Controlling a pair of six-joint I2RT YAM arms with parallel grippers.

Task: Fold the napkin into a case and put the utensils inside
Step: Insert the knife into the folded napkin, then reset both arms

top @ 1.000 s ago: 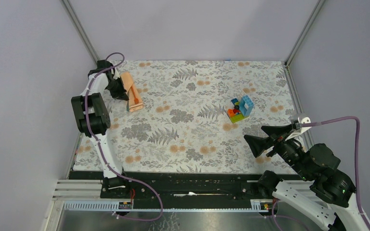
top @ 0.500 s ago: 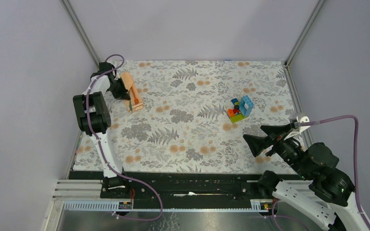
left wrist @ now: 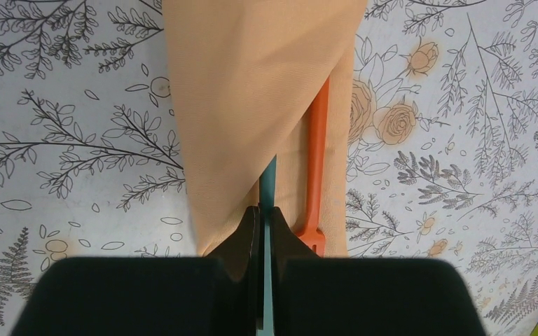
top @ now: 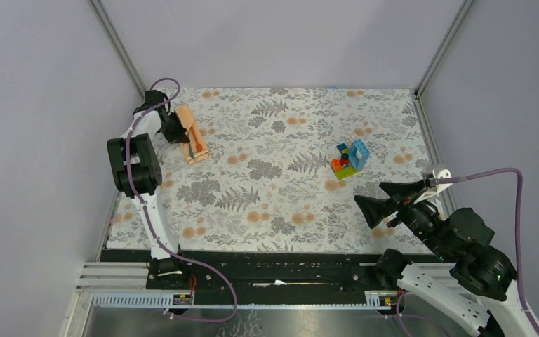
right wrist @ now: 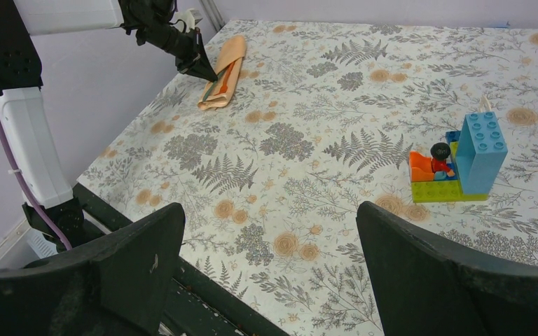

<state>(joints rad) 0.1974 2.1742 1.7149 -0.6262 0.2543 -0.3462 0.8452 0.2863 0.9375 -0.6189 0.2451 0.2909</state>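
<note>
I see the case [left wrist: 252, 105] folded at the far left, orange utensil [left wrist: 316, 161] tucked in; my left gripper [left wrist: 263, 217] pinches the teal utensil [left wrist: 269, 180], seemingly half inserted; right gripper [right wrist: 270, 234] hangs spread, near right

Bright even light, soft faint shadows, no glare, close foreground slightly blurred

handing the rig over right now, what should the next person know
Left hand: shut on the thin teal-blue plastic utensil, whose far end is tucked under the flap of the folded peach-orange satin napkin case, far left on the floral mat.
Right hand: open, empty, over the mat's near right.
Done: napkin folded; thin orange plastic utensil lies in the fold, near end showing.
Left: likely slide the teal one further in, then release.
</note>
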